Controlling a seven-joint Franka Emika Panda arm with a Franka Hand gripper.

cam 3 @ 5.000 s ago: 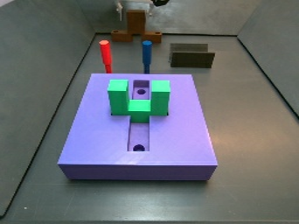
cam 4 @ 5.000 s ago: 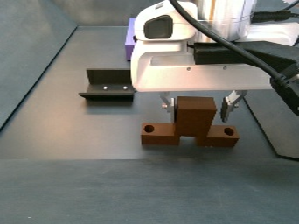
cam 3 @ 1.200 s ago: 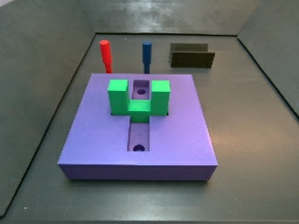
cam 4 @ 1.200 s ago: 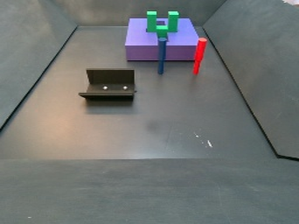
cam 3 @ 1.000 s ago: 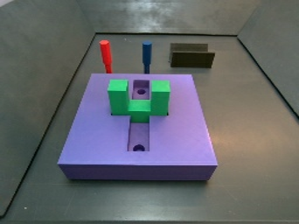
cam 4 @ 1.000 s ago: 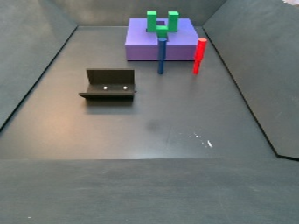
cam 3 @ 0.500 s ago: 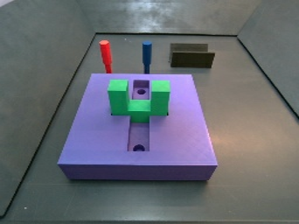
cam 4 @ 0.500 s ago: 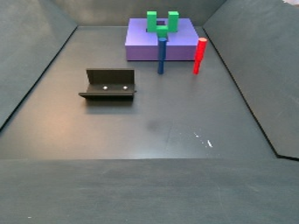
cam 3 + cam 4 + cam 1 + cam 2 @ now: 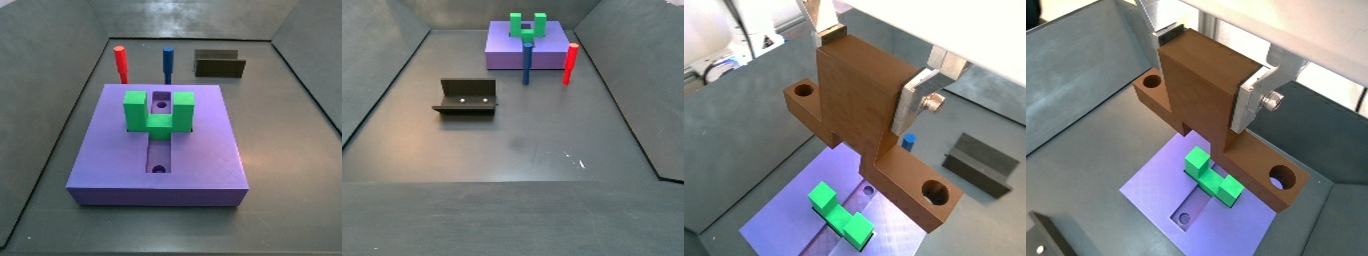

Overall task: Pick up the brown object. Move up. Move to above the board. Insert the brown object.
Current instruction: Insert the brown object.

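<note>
Silver claw [image 9: 871,75] grips brown object [image 9: 865,115]; lavender board [image 9: 201,150], green block [image 9: 158,112].

Five seconds ago we see the gripper [image 9: 882,70] low over the floor in both side views, its jaws open around the brown object [image 9: 865,115] — now both are gone from those views. In both wrist views the gripper holds the brown object high in the air — above the board [image 9: 1170,184], whose green block [image 9: 1213,176] lies below it.
</note>
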